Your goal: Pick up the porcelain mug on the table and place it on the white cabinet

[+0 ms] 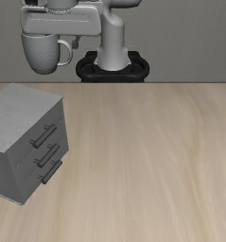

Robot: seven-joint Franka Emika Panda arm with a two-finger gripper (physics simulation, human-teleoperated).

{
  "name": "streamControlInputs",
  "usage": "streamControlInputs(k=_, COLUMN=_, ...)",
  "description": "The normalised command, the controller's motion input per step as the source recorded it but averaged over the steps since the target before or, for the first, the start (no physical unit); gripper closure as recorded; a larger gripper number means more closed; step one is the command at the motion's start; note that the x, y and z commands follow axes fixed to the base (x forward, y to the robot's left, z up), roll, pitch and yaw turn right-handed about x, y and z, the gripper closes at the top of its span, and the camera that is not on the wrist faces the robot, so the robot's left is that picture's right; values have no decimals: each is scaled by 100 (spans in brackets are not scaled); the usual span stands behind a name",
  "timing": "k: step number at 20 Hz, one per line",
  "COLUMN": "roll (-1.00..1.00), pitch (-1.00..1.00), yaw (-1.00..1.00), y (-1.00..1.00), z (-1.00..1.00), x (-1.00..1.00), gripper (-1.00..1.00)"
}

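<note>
The white porcelain mug hangs in the air at the exterior view's upper left, upright, its handle pointing to the right. My gripper comes down onto the mug's rim from above and is shut on it. The arm's hand stretches out horizontally just above. The white cabinet stands on the table at the left, lower in the view than the mug, with three drawer handles on its right-facing front. Its flat top is bare.
The robot's black base sits at the far edge of the wooden table. A grey wall runs behind it.
</note>
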Motion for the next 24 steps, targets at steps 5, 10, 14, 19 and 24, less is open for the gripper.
streamControlInputs(k=5, roll=0, pitch=0, yaw=0, y=-100, z=0, x=0, gripper=100)
streamControlInputs(k=10, roll=0, pitch=0, yaw=0, y=-20, z=-20, x=60, gripper=100)
streamControlInputs(k=14, roll=0, pitch=0, yaw=0, y=0, z=-100, x=0, gripper=100)
streamControlInputs(k=19, roll=0, pitch=0, yaw=0, y=0, z=-20, x=0, gripper=-100)
streamControlInputs(k=24, roll=0, pitch=0, yaw=0, y=0, z=0, x=0, gripper=-100)
